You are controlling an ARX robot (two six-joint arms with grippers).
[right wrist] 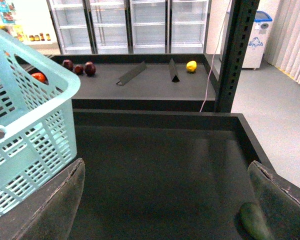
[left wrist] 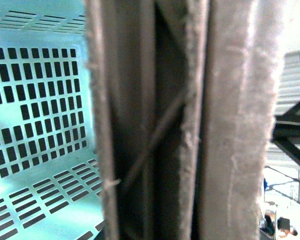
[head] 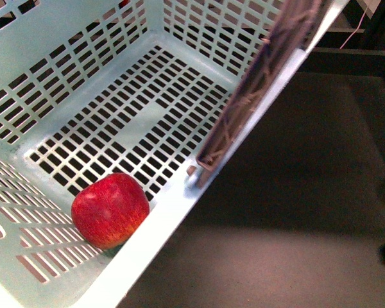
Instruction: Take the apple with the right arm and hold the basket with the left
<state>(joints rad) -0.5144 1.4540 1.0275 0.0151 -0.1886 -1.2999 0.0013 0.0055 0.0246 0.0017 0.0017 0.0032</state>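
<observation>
The apple (head: 110, 209) lies on the slotted floor of the basket (head: 167, 218), tucked into the near corner just inside the rim that faces the dark table (head: 308, 179). The right tool (right wrist: 165, 215) hangs released and empty outside the basket, beside one wall, so reaching the apple means going over a rim. I cannot tell the left tool's state, because the brown handle (left wrist: 230, 125) fills its camera.
</observation>
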